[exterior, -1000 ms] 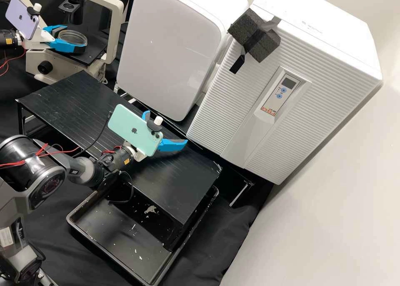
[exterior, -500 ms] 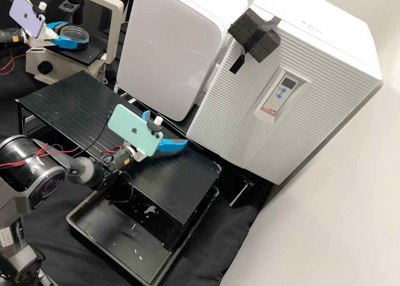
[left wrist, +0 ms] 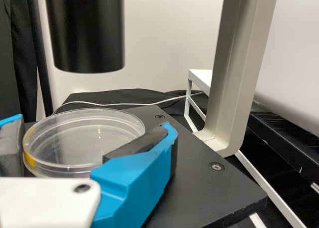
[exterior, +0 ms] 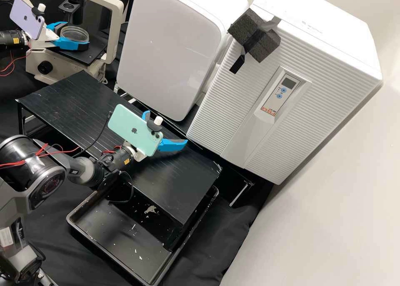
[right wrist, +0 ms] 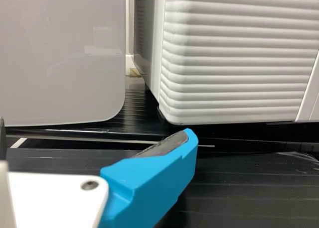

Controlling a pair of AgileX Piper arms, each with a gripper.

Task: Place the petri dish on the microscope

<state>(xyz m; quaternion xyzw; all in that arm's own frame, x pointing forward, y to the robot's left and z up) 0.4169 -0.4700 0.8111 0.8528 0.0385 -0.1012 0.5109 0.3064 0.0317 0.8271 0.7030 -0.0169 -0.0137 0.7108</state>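
The clear, shallow, round petri dish (exterior: 74,34) is resting between the blue fingers of my left gripper (exterior: 76,35), and I'm calling the high view first: it's hanging level over the flat black stage (exterior: 92,55) of the cream-framed microscope (exterior: 117,28). The grip is looking firm, both sides hugging the dish, so I'm judging this as the placing step. Whether the underside is touching down, I'm not able to tell.

Over in the same picture, my right gripper (exterior: 166,128) is standing well apart above the long black slatted rack (exterior: 62,94), fingers spread, nothing between them.

Now the left wrist view, and here's the close-up! A dark pad (left wrist: 137,144) is meeting the dish's wall, and a yellow patch (left wrist: 29,161) is glowing on that wall, a detail the high view isn't giving me. The thick black cylinder (left wrist: 87,29) is looming above and beyond the dish. So the next move is calling for a check on centring, a gentle lowering if any gap is remaining, then an even opening; one pad clinging could be dragging the dish sideways.

And the right wrist view: my parted fingers are facing a white ribbed cabinet (right wrist: 239,54) and a smooth pale grey panel (right wrist: 60,54), showing their lower edges nearer than the high view is managing.
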